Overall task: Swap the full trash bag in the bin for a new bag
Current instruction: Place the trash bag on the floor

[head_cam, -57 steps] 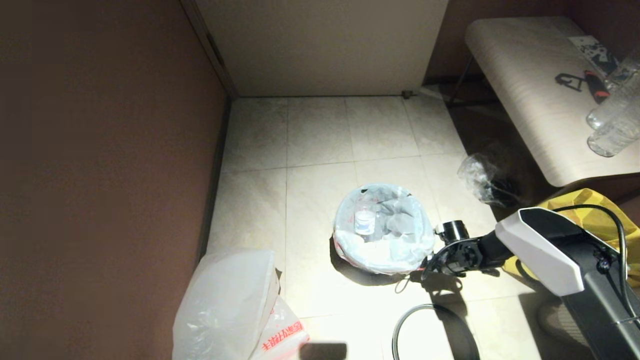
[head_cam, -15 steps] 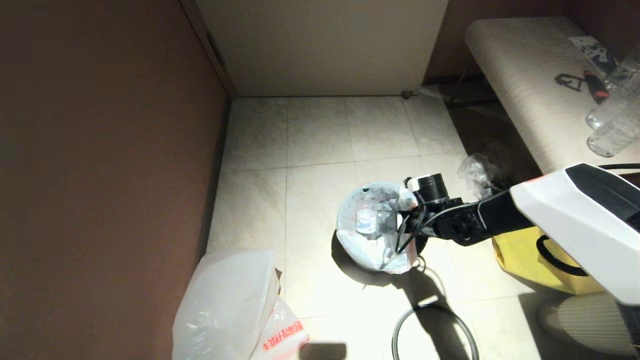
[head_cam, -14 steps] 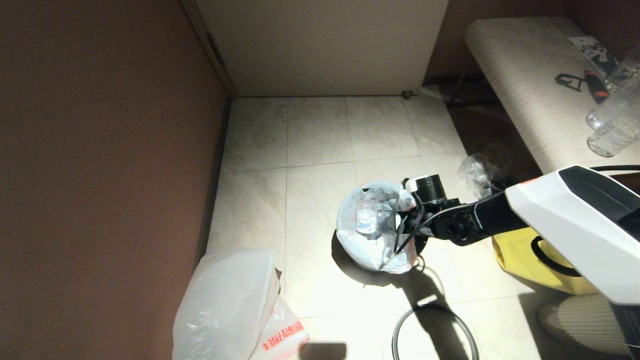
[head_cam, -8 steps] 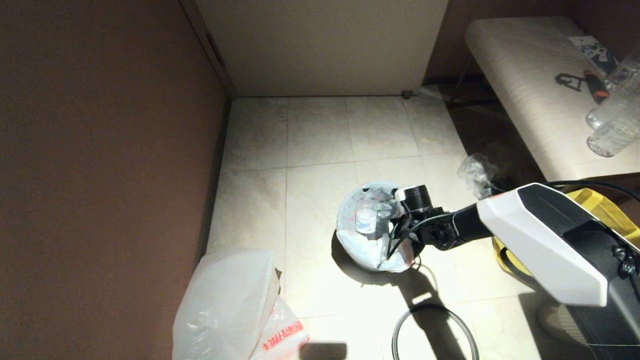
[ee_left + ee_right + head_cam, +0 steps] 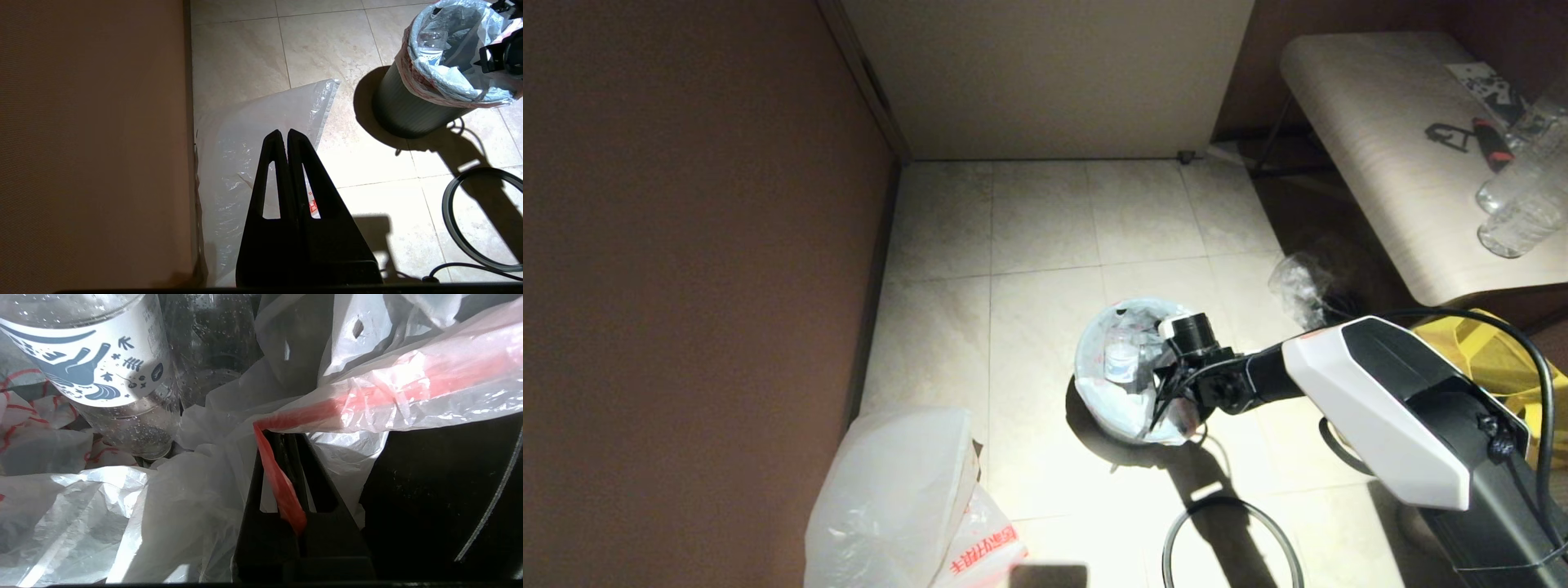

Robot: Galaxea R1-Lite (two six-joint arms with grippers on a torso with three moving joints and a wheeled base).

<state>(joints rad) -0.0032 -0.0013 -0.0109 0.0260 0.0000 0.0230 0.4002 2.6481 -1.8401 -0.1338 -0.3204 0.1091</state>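
Orange-pink plastic, a handle strip of the full trash bag point(image 5: 367, 396), is pinched between the pressed-together fingers point(image 5: 286, 457) of the right gripper point(image 5: 1168, 390), which reaches over the right side of the bin point(image 5: 404, 114). That bag lines the bin, its see-through whitish film folded out over the rim, and the bin stands on the tiled floor point(image 5: 1045, 220) about mid-scene. Inside the bag stands a clear bottle point(image 5: 118, 367) with a white label, among crumpled white plastic. A thin black hoop point(image 5: 1232, 543) lies flat on the floor near the robot, to the right of the bin's shadow.

Milky white with red characters, the new bag point(image 5: 907, 506) lies on the floor at the near left, against the brown wall point(image 5: 686, 286). The left gripper point(image 5: 284, 136) hangs above it with its fingers pressed together and holding nothing.

To the right of the bin sit a clear bag point(image 5: 1303, 286) with dark contents and, nearer, a yellow tote bag point(image 5: 1494, 359) partly behind the right arm. A pale worktop point(image 5: 1388, 155) at the far right carries clear bottles and small dark items.
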